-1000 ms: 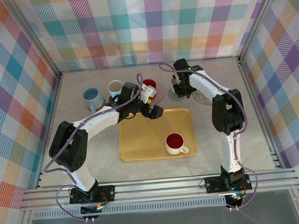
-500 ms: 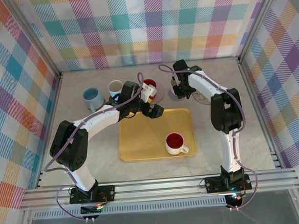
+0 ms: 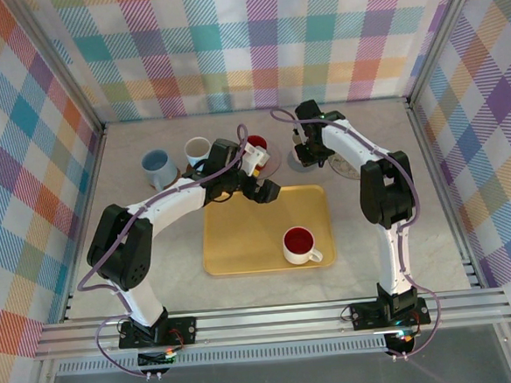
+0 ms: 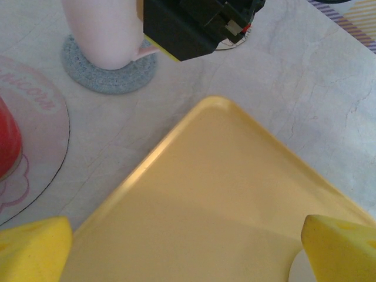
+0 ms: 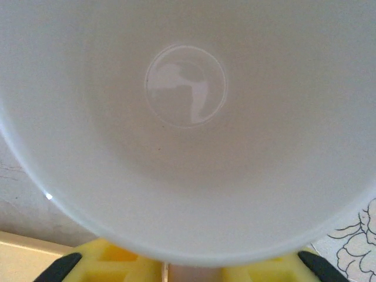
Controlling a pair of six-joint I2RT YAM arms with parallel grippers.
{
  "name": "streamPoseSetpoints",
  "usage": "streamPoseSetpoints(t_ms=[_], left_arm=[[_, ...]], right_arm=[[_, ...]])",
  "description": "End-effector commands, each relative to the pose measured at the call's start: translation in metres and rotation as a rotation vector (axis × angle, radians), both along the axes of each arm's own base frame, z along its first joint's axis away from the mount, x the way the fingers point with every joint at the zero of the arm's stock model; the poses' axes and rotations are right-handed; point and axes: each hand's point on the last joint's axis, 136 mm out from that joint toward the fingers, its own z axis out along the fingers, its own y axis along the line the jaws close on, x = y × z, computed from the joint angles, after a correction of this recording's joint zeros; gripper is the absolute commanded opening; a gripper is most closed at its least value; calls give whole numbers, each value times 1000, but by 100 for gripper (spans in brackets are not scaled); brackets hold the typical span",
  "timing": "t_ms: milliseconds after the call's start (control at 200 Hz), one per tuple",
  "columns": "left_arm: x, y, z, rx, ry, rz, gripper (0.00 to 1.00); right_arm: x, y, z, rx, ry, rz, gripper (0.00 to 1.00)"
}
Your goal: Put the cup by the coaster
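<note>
The right hand (image 3: 310, 149) seems closed on the pale cup (image 4: 103, 29) at its handle side. The cup appears to stand on the grey coaster (image 4: 110, 75), just beyond the far edge of the yellow tray (image 4: 223, 194). To finish well, I would part the fingers slowly, then rise straight up so the cup is not dragged. The left hand (image 4: 188, 241) hangs wide open over the middle of the tray's far edge.

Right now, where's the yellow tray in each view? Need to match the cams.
Top external: yellow tray at table centre, between the arms.
Left wrist: tray across the lower half, one corner pointing up.
Right wrist: tray is a pale sliver at the bottom-left edge.
Shared landmark: pale pink cup on the grey coaster, top-left in left wrist, seen from above in right wrist.
</note>
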Motion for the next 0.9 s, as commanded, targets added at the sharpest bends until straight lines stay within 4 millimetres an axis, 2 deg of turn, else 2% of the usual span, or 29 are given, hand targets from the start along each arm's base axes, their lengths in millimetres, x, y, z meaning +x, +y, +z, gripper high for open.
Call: streamPoseSetpoints(t_ms=[0, 365, 665, 895], left_arm=[[2, -4, 7, 2, -29, -22, 100], [1, -5, 9, -13, -25, -19, 100], [3, -5, 12, -18, -30, -12, 100], [3, -3, 14, -2, -41, -13, 100]], right_arm=[[7, 0, 7, 12, -18, 4, 28], [-1, -2, 13, 18, -11, -10, 33], [-6, -3, 22, 33, -26, -18, 43], [-10, -4, 39, 52, -64, -21, 59]])
